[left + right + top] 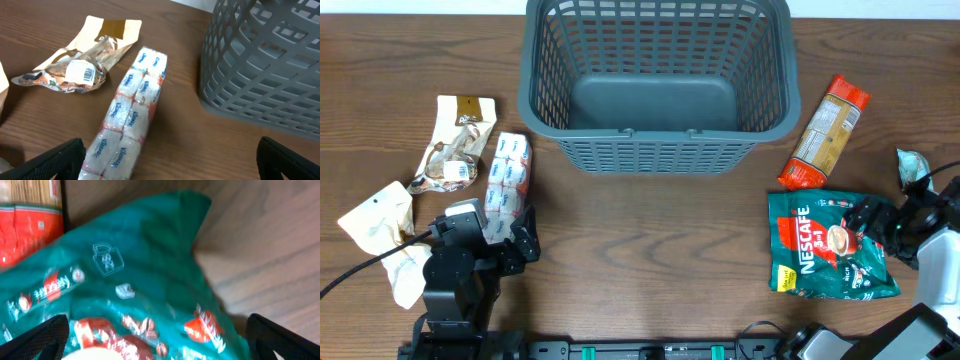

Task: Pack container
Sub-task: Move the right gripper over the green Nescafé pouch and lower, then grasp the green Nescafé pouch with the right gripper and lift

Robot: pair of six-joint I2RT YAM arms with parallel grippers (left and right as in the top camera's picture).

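Container (660,155) upper centre, your left gripper (170,150) wide-jawed over Kleenex pack (131,117) lower left, your right gripper (157,322) wide-jawed over teal Nescafé bag (145,275) lower right.

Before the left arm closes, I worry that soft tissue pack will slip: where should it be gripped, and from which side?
I'd grip the tissue pack across its narrow width, around mid-length, coming straight down from above. It lies flat and long on the table, so only its two long sides offer opposed faces; the open left gripper straddles its near end.
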